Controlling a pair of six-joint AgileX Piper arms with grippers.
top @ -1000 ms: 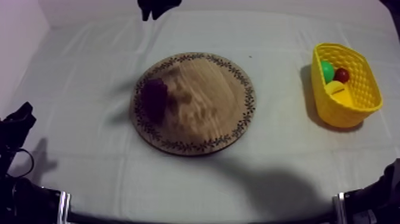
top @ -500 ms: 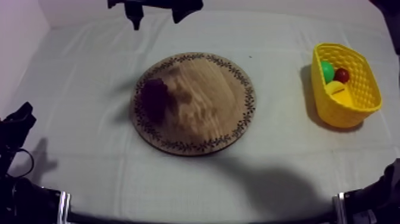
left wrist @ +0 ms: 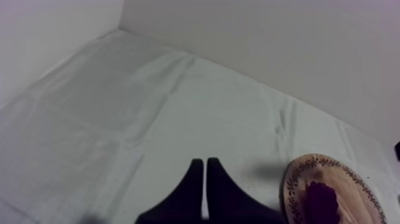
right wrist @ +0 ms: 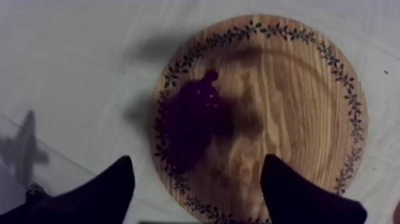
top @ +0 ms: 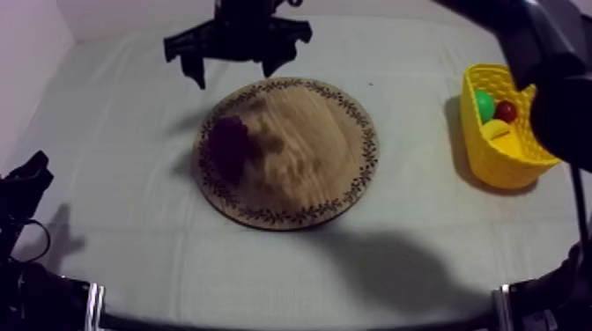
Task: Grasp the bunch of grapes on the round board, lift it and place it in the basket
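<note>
Grey-white cloth (top: 114,132), wooden board (top: 308,150) mid-table: bunch of grapes (top: 229,145) lies on the board near its rim, side away from the yellow basket (top: 515,163). Looks light, hard and bumpy, so likely slippery; I'd pinch across the wide middle, not the stem. Right gripper (top: 234,72) hangs at the board's far edge, fingers apart; left gripper (left wrist: 204,167) closed on nothing, well off the board.

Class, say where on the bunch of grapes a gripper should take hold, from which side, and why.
Grip the bunch of grapes across its broad middle, coming from above: it lies flat on the wooden board, and its stem knob looks too small.
</note>
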